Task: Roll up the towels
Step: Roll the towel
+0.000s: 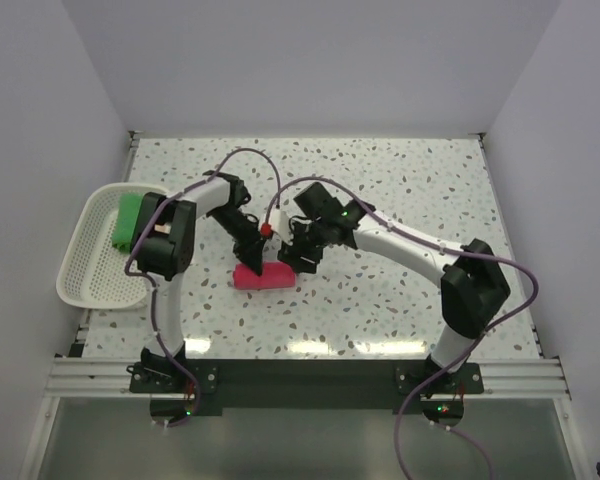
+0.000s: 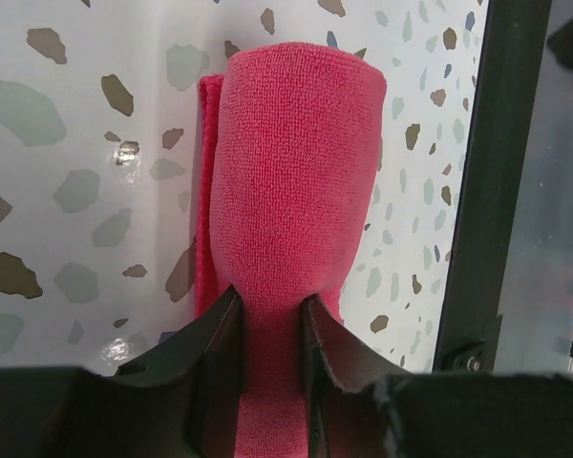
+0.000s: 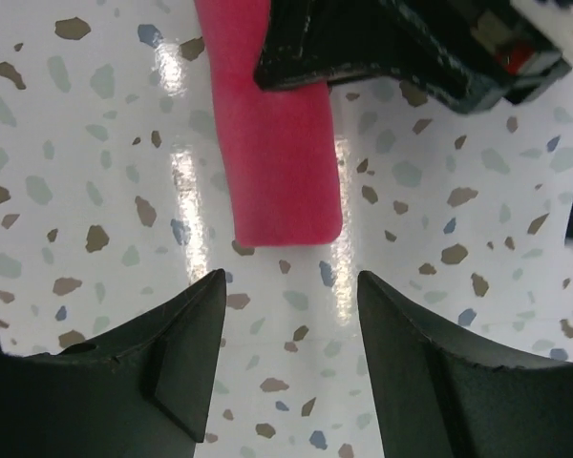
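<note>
The left arm point(image 1: 212, 190) and right arm point(image 1: 405, 242) are white with black joints and purple cables point(image 1: 248, 152).

Pink-red towel point(image 1: 262, 277), rolled, on speckled table point(image 1: 430, 190); green towel point(image 1: 128, 218) in white basket point(image 1: 75, 262).

Light: bright, even, from overhead; walls washed pale lilac
Glare: white streaks on the glossy speckled table point(image 3: 177, 143) in the right wrist view; strip reflections along its near edge from above
Shadows: soft, short, faint
Focus: pink-red towel point(image 2: 296, 172) weave crisp; near foreground dark, slightly soft
</note>
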